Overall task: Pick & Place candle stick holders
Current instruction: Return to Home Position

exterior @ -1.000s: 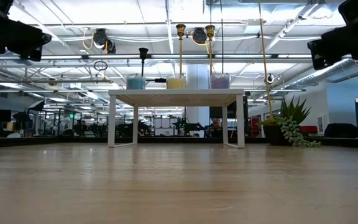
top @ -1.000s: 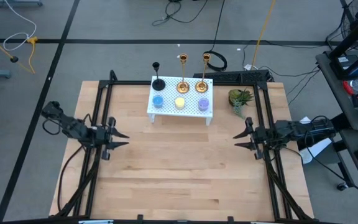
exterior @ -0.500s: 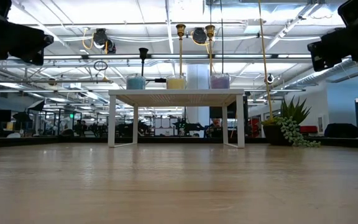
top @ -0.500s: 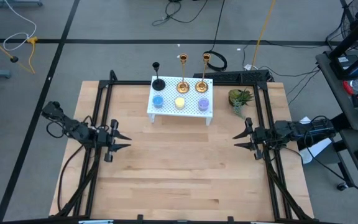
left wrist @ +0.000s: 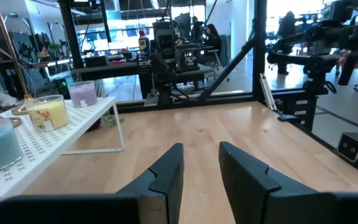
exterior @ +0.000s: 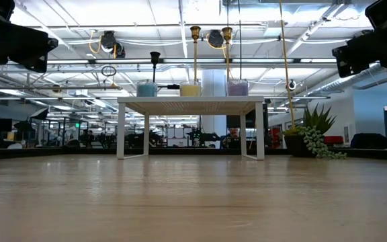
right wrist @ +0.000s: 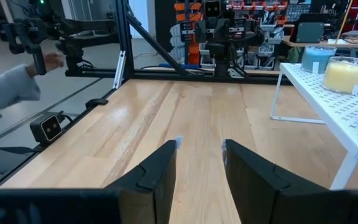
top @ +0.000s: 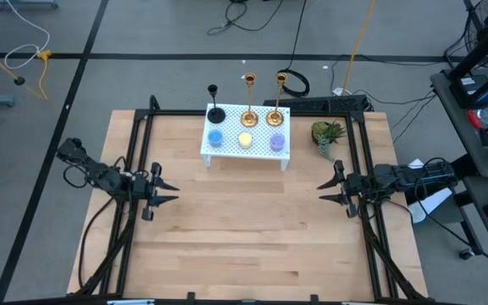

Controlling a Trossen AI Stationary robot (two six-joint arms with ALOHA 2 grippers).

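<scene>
At the left side of the table [top: 244, 246], your left gripper [top: 169, 192] hangs above the wood with its jaws parted and nothing between them, tips pointing across toward the other arm. The left wrist view shows its two dark fingers [left wrist: 166, 177] with bare board in the gap. Ahead of those jaws and off toward the table's far edge stands the white perforated rack [top: 206, 153], well apart from both grippers. Along its back row, from the left jaws' side to the right jaws' side, you have the black candle stick holder [top: 216, 113], then the first gold candle stick holder [top: 249, 117], then the second gold candle stick holder [top: 275, 117], all three upright. In front of each, on the side nearer the jaws, sits a candle: the blue candle [top: 215, 138], the yellow candle [top: 245, 140] and the purple candle [top: 276, 141]. Past the rack's end, a small potted plant [top: 327, 133] sits closer to the right jaws than to the left. At the right side, your right gripper [top: 323, 192] faces the left one, raised off the table, jaws likewise spread and empty.
</scene>
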